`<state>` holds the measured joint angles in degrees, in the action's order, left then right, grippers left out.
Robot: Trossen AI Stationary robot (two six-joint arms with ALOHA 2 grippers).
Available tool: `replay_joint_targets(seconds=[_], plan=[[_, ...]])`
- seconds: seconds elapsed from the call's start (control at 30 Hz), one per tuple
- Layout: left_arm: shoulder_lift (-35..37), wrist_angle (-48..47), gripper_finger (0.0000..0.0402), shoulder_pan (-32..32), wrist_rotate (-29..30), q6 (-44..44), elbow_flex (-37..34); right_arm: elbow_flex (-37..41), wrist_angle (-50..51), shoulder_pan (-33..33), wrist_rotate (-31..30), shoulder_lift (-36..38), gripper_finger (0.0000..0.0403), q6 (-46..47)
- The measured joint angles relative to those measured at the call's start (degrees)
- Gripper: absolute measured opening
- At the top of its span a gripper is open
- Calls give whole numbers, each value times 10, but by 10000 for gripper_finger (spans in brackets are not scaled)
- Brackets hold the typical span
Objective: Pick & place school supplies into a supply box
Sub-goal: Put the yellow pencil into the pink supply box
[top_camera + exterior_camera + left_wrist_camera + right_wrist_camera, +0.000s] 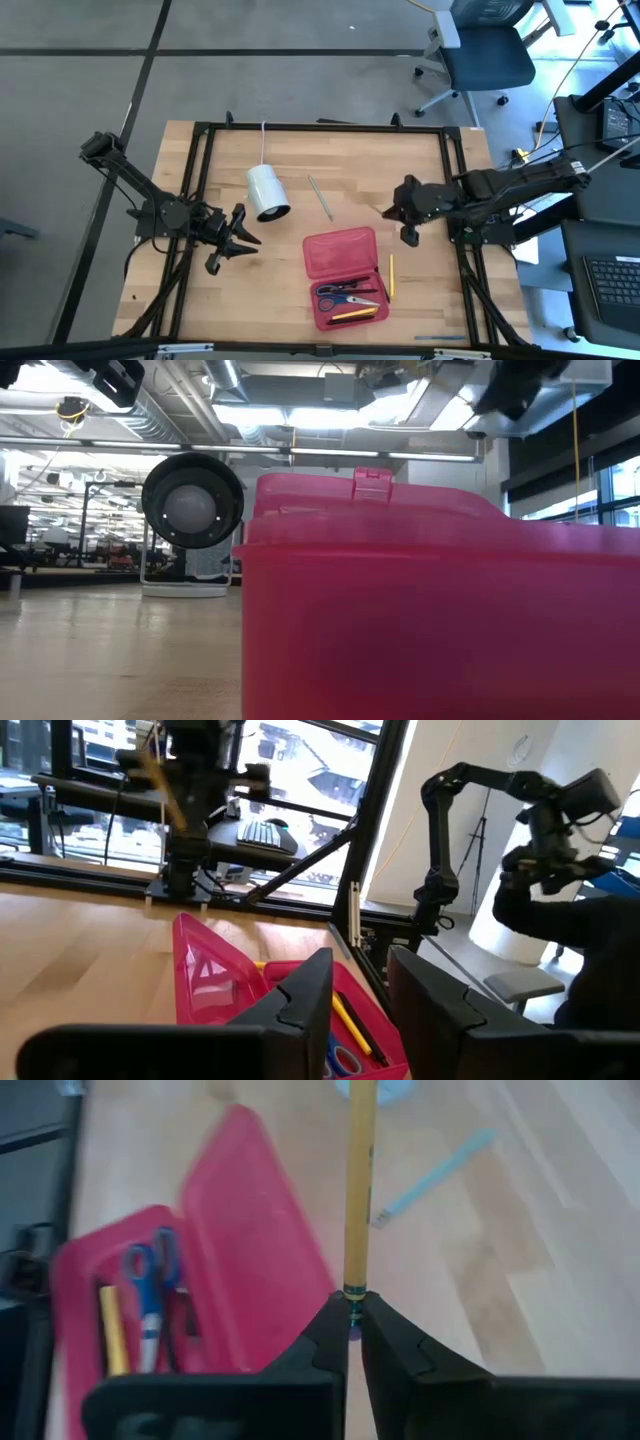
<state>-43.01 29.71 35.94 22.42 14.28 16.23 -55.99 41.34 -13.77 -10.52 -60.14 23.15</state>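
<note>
1. Wooden table [300, 290] with a black frame stands on a grey floor; an office chair [480, 50] is behind it.
2. On the near middle of the table lies the supply box [345, 275], a flat red translucent case with rounded corners, its lid folded open toward the far side.
3. Inside its tray I see blue-handled scissors [345, 295], a yellow pencil [355, 315] and a dark pen; another yellow pencil [391, 275] lies on the wood just beside the box, on the right.
4. A thin green pencil [320, 197] lies apart, near a white cylinder [267, 192] with a cord.
5. The right gripper [352, 1320] hangs above the table, right of the box lid, its fingers closed on the end of a yellow pencil [358, 1190] that sticks out forward.
6. The left gripper [240, 240] is left of the box, its fingers partly apart and holding nothing.
</note>
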Motion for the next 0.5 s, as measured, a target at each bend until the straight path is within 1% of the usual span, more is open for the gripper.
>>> replay_joint_targets(seconds=[0.23,0.5], plan=[[0,0,92,0,0,0,0,-66,0,-82,-4,-46,22,-26],[0,0,94,0,0,0,0,-141,0,-182,-3,-144,22,-29]])
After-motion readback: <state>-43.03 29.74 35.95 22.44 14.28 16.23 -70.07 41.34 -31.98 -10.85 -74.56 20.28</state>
